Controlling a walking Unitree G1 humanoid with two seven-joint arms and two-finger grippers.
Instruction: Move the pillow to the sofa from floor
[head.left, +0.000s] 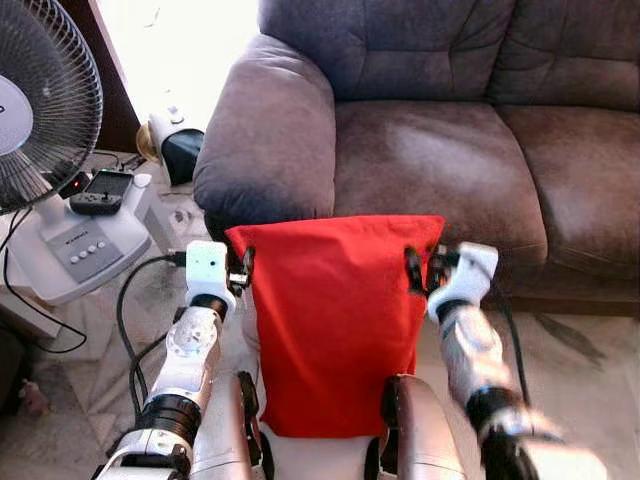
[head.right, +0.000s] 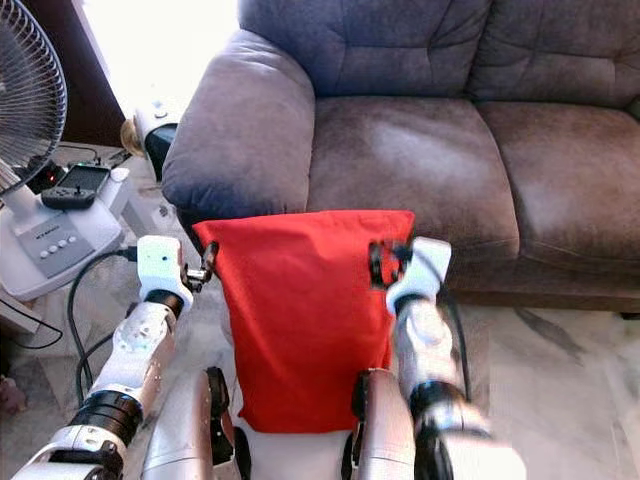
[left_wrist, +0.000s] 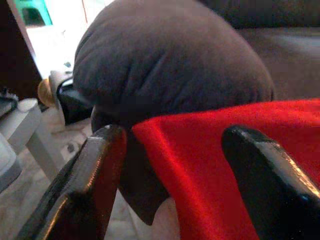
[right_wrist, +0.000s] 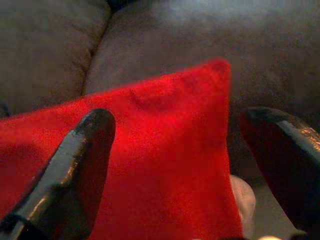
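The red pillow (head.left: 335, 320) is between both grippers, in front of the sofa (head.left: 450, 150). The left gripper (head.left: 243, 272) at 9 o'clock and the right gripper (head.left: 418, 270) at 3 o'clock have fingers spread, straddling its top corners.

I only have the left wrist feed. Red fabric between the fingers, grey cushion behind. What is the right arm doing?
Observer: The right gripper is at the red pillow's other top corner, fingers open around it.
Operator: Pillow off the floor?
Observer: It rests on a white support between both grippers, in front of the sofa, its top edge about level with the seat front.
Operator: Anything near my left side?
Observer: A standing fan is beside the left gripper, with cables on the floor below.
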